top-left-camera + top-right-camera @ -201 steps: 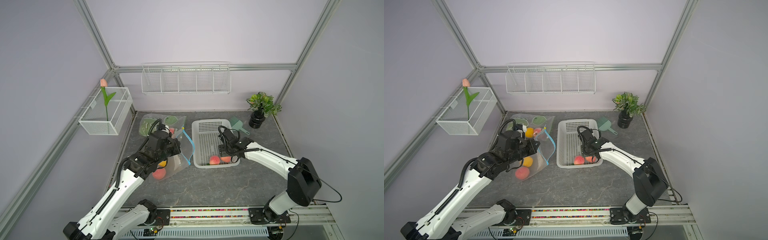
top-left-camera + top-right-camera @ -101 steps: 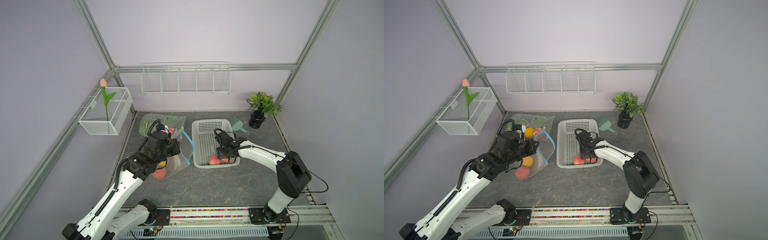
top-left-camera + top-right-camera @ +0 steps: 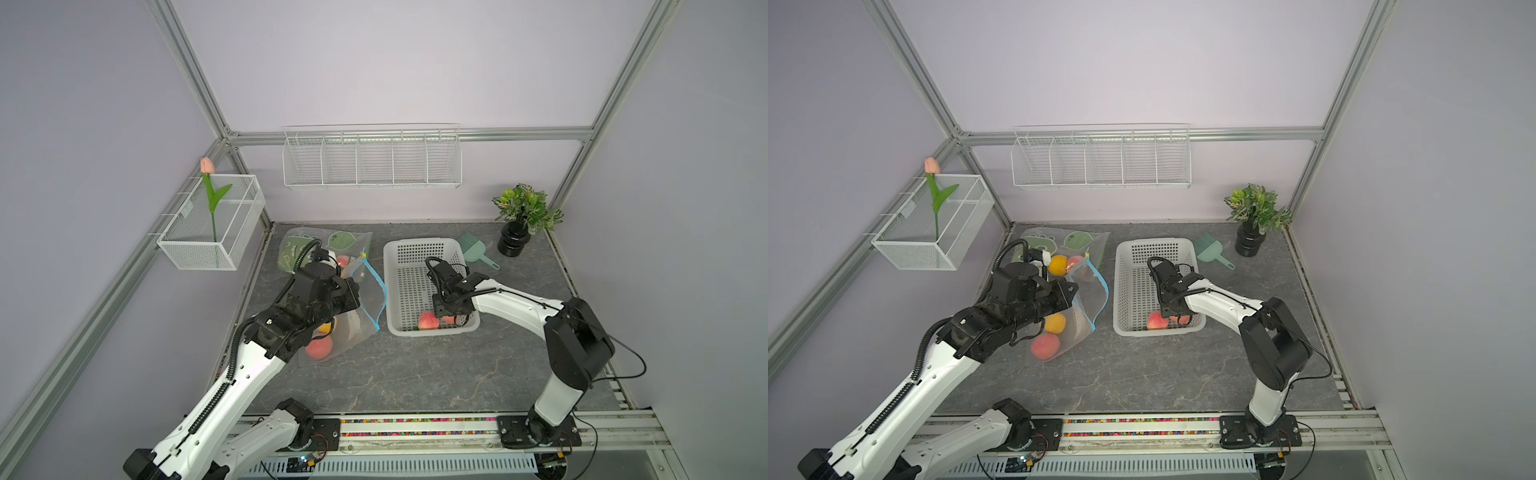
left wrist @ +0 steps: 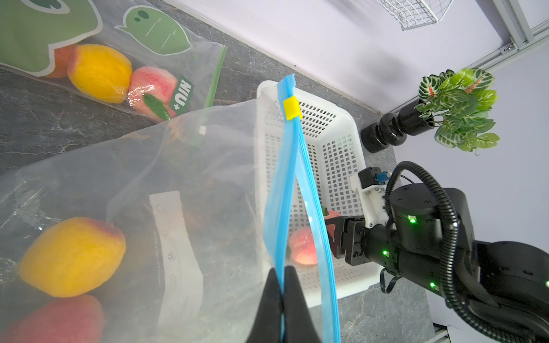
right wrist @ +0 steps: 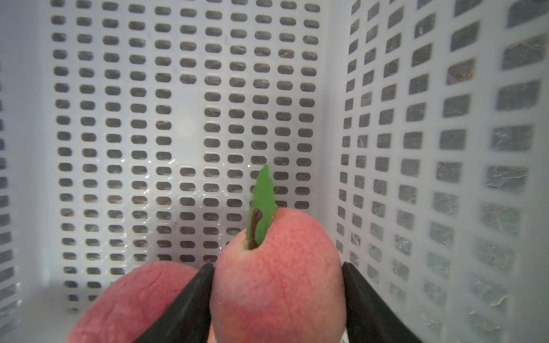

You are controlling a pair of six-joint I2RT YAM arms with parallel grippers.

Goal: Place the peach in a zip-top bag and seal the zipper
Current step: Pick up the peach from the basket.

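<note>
The white basket (image 3: pixel 415 249) is seen on the tabletop (image 3: pixel 415 374) in both top views, and everything else is placed by it. The right pincer (image 5: pixel 277 267) is lowered inside the basket, at its end nearest the robot. Its two black fingers (image 5: pixel 190 297) are pressed against opposite sides of the peach (image 5: pixel 279 291), so the peach is gripped between them. The peach is shown stem-up with a green leaf (image 5: pixel 263 202), close to a corner of the basket wall (image 5: pixel 416 148). Whether it is lifted off the basket floor cannot be told. A second peach (image 5: pixel 133 297) is lying in the basket right beside the gripped one.

Just beside the basket, on the left arm's side, the zip-top bag (image 4: pixel 193 166) is found. Its blue zipper strip (image 4: pixel 285 193) is pinched in the closed left pincer (image 4: pixel 282 273) and held up off the tabletop. The mouth is parted and faces the basket. A yellow slider (image 4: pixel 291 107) is sitting at the far end of the strip. A yellow fruit (image 4: pixel 71 255) and a red one (image 4: pixel 59 320) are seen inside the bag.

Farther from the basket on that same side, a second bag (image 3: pixel 320 245) with green prints is lying flat with fruit in it. A green scoop (image 3: pixel 473 249) is set against the basket's far corner.
</note>
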